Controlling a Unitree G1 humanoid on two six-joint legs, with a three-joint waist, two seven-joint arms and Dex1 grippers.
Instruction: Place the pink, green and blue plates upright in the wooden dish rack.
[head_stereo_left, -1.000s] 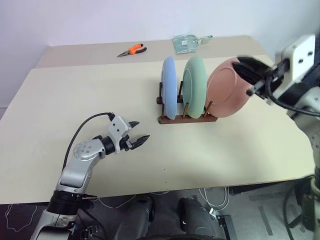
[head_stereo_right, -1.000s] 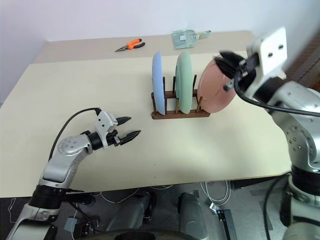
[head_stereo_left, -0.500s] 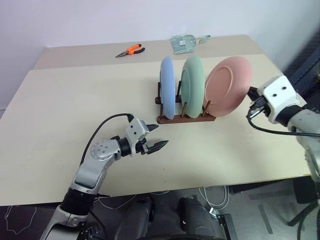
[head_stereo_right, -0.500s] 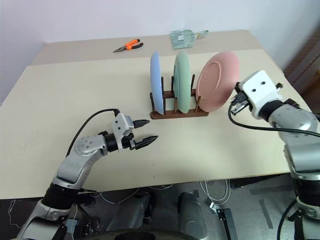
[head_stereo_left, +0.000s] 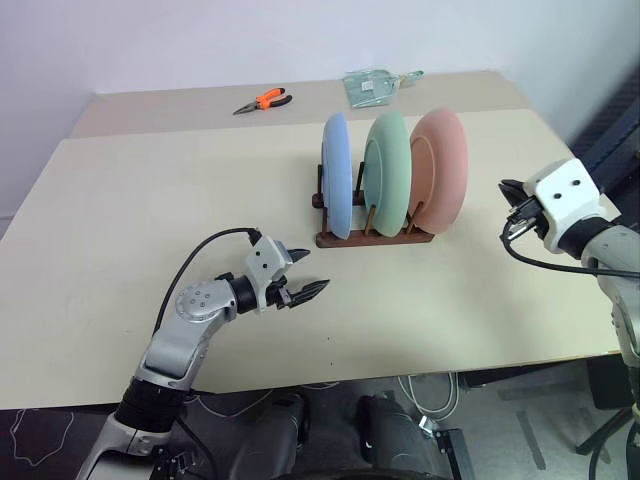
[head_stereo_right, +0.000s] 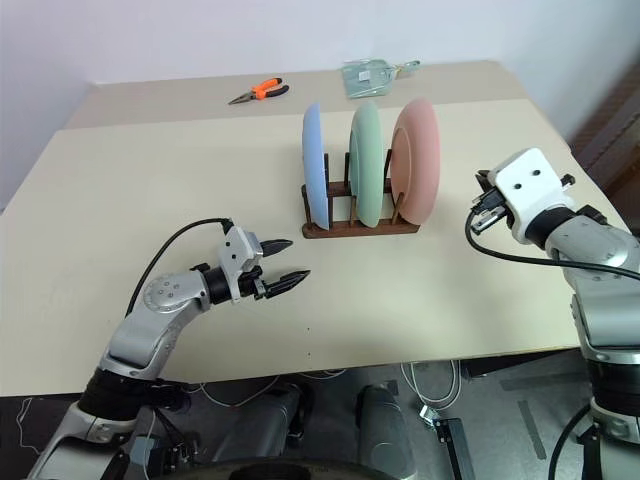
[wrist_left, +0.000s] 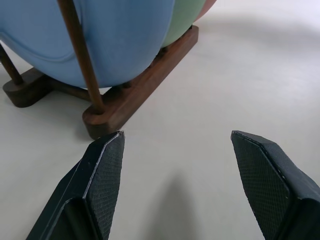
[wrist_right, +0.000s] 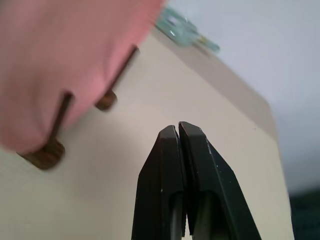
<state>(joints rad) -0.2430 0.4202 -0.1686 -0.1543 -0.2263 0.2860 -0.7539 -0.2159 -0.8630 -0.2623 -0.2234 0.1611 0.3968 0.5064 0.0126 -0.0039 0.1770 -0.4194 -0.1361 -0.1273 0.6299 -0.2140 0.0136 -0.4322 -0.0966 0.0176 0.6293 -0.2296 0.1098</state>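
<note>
The left gripper (head_stereo_left: 301, 279) hovers low over the table (head_stereo_left: 120, 220) with its two black fingers spread wide and nothing between them. It points at the near end of the wooden dish rack (head_stereo_left: 372, 237), which lies just ahead of its tips, probably so it can steady the rack or a plate if one starts to tip.

Off to the right, the right gripper (head_stereo_left: 513, 203) hangs clear of the rack with its fingers pressed together, empty. The pink plate (head_stereo_left: 442, 178) stands just beside its tips, apart from them, so the grip on that plate looks released.

Three plates stand on edge in the one rack: the blue plate (head_stereo_left: 337, 185) on the side nearer the left gripper, the green plate (head_stereo_left: 390, 178) in the middle, the pink one on the right gripper's side. Upright pegs hold each apart from its neighbour, which is why they stay vertical. By my judgement the task is essentially complete.

Well beyond the rack lie one pair of orange-handled pliers (head_stereo_left: 264, 100) and one clear green dustpan.
</note>
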